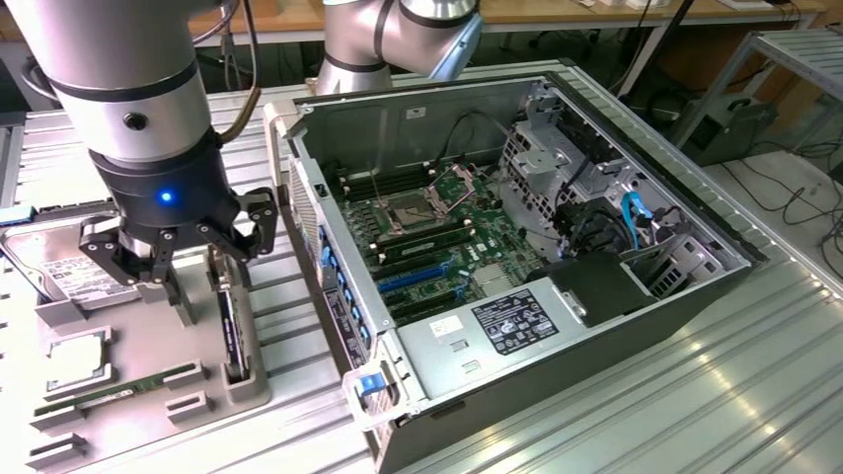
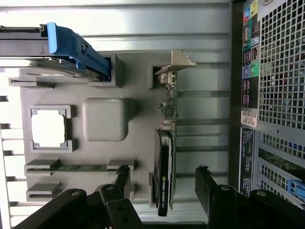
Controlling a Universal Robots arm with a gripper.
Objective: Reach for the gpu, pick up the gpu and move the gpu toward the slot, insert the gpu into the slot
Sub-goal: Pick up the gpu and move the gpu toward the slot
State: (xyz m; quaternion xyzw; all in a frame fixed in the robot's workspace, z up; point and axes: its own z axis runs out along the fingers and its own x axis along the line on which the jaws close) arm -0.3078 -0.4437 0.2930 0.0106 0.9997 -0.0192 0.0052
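Exterior view: tool (image 1: pixel 197 286) partly hides gpu (image 1: pixel 233 336).

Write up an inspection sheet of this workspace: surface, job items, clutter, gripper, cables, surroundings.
Surface: ribbed silver metal table, carrying a grey moulded parts tray and an open black computer tower on its side.
Job's things: flat green circuit-board gpu with black fan stands on edge in the tray; blue expansion slots on the tower's motherboard hold no card.
Clutter: silver hard drive, square silver processor and thin green memory stick, all in the tray.
Gripper: black two-finger gripper open, one finger either side of the gpu, not touching it.
Cables: blue cable and black wiring inside the tower.
Surroundings: grey metal rack and loose floor cables beyond the table.
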